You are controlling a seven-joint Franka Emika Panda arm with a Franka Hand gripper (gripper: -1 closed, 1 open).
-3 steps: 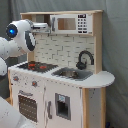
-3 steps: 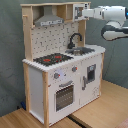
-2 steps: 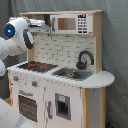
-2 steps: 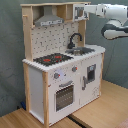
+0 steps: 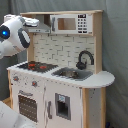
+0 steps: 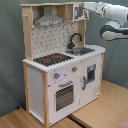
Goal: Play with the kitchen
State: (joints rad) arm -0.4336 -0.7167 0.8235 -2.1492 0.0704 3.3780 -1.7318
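The kitchen [image 5: 60,85] [image 6: 62,75] is a tall white and light-wood toy with a black-red stovetop [image 5: 35,65] [image 6: 52,59], a black faucet [image 5: 84,59] [image 6: 75,40] over a sink, an oven door [image 6: 64,96], a grey hood [image 6: 49,20] and a small microwave [image 5: 67,23]. My gripper [image 5: 36,22] [image 6: 81,11] is up at the top shelf's height. It overlaps the hood in the first exterior view and the microwave in the second exterior view. I cannot tell whether it touches the kitchen.
The kitchen stands on a wooden floor [image 6: 100,112] against a grey curtain [image 6: 10,60]. My white arm [image 5: 12,37] [image 6: 112,22] fills the first exterior view's left and enters from the second exterior view's right.
The gripper has shifted slightly up and back, away from the kitchen. The kitchen itself looks the same.
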